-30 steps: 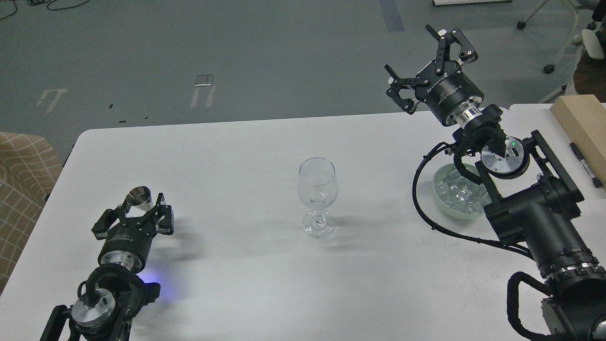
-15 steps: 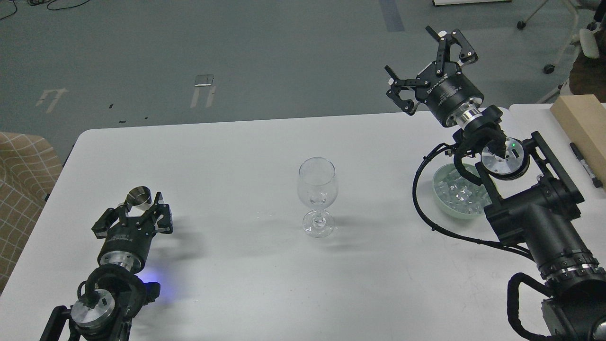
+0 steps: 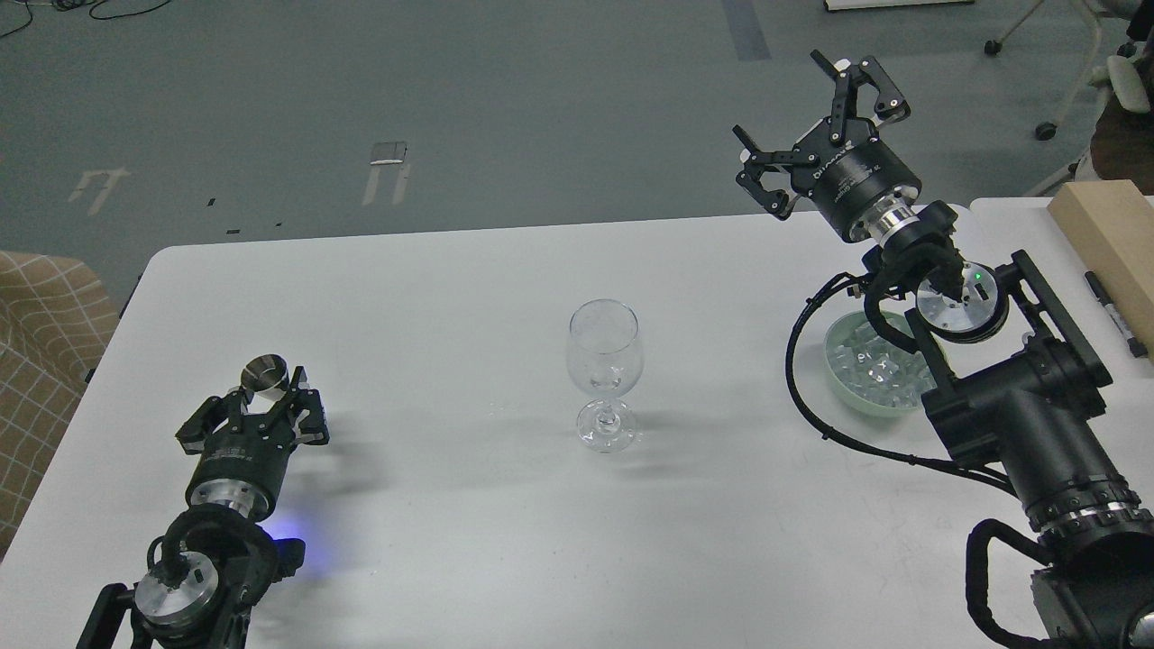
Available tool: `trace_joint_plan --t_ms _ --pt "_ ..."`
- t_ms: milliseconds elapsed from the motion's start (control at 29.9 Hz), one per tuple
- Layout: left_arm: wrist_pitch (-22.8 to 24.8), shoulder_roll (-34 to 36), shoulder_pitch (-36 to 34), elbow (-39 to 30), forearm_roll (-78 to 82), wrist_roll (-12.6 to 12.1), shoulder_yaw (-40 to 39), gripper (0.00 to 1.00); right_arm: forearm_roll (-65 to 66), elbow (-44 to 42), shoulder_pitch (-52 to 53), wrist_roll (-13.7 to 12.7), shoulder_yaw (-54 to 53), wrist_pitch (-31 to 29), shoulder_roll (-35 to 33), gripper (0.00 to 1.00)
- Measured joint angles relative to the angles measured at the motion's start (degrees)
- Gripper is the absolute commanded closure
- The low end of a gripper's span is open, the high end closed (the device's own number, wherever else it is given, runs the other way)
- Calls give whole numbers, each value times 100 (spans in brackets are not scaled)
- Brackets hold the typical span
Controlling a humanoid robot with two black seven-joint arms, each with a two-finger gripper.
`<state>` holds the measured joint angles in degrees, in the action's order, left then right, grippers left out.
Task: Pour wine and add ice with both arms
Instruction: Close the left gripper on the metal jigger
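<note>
A clear, empty stemmed wine glass [image 3: 605,370] stands upright at the middle of the white table [image 3: 451,297]. A small steel cup [image 3: 264,373] stands at the left. My left gripper [image 3: 257,406] lies low just in front of the cup, its fingers spread to either side of it and open. A pale green bowl [image 3: 847,389] holds several clear ice cubes [image 3: 873,368] at the right, partly hidden by my right arm. My right gripper [image 3: 816,126] is raised high beyond the bowl, over the table's far edge, with its fingers wide open and empty.
A light wooden box [image 3: 1104,230] and a black marker [image 3: 1114,314] lie at the far right. A checked chair [image 3: 45,361] stands off the table's left edge. My right arm's cables [image 3: 798,379] hang beside the bowl.
My left gripper has shifted very slightly by the steel cup. The right arm, glass and bowl have not moved.
</note>
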<state>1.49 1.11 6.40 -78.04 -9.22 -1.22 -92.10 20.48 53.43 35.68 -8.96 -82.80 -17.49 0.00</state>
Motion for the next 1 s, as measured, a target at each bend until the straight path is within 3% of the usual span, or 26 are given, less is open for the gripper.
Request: trace_joint_plan --t_ms 301,1003 --pt "34 -22 2 51 16 23 0 52 0 0 0 0 0 0 0 0" --pt "40 -25 3 70 0 -2 2 68 0 3 0 0 0 0 0 0"
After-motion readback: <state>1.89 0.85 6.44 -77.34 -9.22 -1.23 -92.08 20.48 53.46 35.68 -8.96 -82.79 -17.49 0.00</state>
